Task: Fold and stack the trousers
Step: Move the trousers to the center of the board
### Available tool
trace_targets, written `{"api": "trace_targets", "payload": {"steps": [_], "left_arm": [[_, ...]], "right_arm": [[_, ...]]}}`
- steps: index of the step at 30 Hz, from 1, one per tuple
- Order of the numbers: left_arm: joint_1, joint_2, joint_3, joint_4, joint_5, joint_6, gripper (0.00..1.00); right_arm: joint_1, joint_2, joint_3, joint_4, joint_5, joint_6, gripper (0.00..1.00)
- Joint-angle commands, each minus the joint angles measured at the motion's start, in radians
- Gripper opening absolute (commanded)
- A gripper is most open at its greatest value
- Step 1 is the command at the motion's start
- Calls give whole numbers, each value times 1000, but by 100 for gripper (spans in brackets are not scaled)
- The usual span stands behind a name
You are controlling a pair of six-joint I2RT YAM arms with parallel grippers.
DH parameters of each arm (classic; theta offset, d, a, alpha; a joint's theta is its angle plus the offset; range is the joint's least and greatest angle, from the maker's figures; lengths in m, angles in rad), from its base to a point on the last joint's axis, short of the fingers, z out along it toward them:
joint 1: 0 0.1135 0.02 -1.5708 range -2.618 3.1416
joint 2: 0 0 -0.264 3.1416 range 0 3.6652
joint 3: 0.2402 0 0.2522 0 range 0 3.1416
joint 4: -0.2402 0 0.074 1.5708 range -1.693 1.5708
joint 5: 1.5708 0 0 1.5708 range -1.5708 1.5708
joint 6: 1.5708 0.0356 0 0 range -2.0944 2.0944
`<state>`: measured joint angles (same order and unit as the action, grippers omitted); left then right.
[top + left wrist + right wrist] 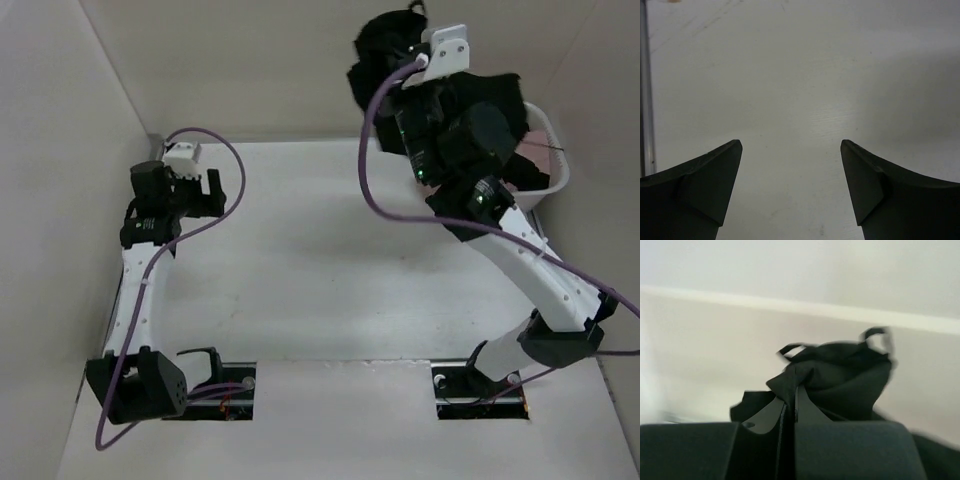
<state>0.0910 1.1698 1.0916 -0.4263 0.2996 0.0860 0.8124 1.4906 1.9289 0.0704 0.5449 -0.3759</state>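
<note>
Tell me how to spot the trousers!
Look at the far right corner of the table, where a white basket sits. Above it the right claw pinches the trousers: a floppy black cloth bundle, unlike the hard robot arm beside it.

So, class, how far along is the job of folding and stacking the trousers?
Done: nothing folded yet. In hand: the right hand is shut on a bunch of the trousers, above the white basket; the left hand hangs open over the table. Left: spreading, folding, stacking.
</note>
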Motion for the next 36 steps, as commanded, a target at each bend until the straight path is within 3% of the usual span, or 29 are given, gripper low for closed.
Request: {"api": "trace_targets", "payload": {"steps": [1, 5, 11, 13, 14, 16, 18, 19, 22, 28, 31, 36], "left_arm": [[66, -81, -9, 61, 22, -63, 81], [115, -116, 17, 92, 24, -63, 84], [163, -90, 54, 115, 24, -43, 86], [183, -73, 68, 106, 24, -31, 86], [192, -65, 70, 101, 24, -22, 86], [203, -59, 71, 93, 24, 10, 86], [200, -53, 68, 75, 16, 63, 86], [198, -50, 67, 55, 16, 96, 86], [155, -32, 59, -55, 23, 228, 86], [-24, -4, -62, -327, -88, 553, 82], [-165, 13, -189, -354, -203, 621, 81], [-361, 60, -347, -238, -352, 583, 81]], "right_arm": [[136, -1, 142, 350, -88, -208, 0], [184, 39, 105, 339, -54, -189, 1], [164, 20, -290, 254, 85, 95, 12], [166, 17, -414, 188, 87, 249, 29], [166, 20, -456, 134, 49, 332, 49], [166, 39, -482, -37, -172, 449, 79], [164, 59, -467, -240, -325, 552, 100], [162, 50, -488, -300, -323, 605, 100], [127, -112, -695, -273, -226, 730, 100], [-18, -423, -1069, -400, -131, 1135, 100], [-66, -418, -1209, -390, -180, 1250, 100], [-117, -325, -1309, -192, -292, 1312, 100]]}}
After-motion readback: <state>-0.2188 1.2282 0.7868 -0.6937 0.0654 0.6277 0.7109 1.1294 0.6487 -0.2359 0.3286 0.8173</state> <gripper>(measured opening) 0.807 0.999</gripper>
